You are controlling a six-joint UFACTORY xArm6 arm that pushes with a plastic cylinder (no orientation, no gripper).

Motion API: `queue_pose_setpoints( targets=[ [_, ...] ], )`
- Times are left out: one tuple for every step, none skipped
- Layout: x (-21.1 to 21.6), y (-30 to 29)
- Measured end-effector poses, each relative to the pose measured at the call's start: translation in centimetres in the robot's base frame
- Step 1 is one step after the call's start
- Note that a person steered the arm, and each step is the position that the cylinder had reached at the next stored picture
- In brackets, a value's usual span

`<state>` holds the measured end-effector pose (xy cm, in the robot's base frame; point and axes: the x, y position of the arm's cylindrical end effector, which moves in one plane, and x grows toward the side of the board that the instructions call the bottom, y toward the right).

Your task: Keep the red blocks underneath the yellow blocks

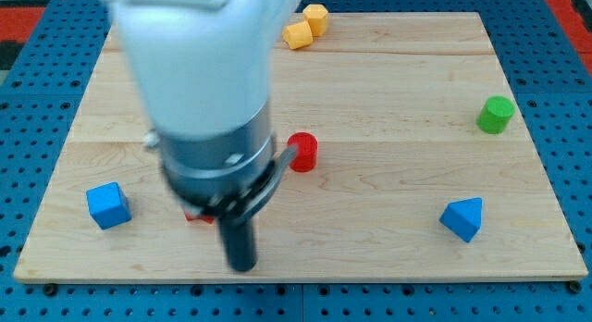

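Board (388, 100) carries everything; arm body blocks the left-centre. Bare rod, grips nothing: my tip (242, 265) sits near the bottom edge. Blue cube (108, 205) left of it, red cylinder (302, 152) up-right, red sliver (196, 215) just up-left, shape hidden. Yellow blocks (306, 26) far above, touching.

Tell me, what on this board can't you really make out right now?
- Second red block: camera view shows only a sliver by the arm's body, so its shape is unreadable.
- Board's upper left corner: covered by the arm; anything there is unseen.
- My tip: blurred, apart from the red cylinder; contact with the sliver is unclear.
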<state>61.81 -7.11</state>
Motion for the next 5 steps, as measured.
queue_pose_setpoints(
  targets=[
    [-0.6,-7.4],
    [-4.8,-9.4],
    [-7.1,-3.9],
    [-8.9,0.5],
    [-10.9,3.3]
  ],
)
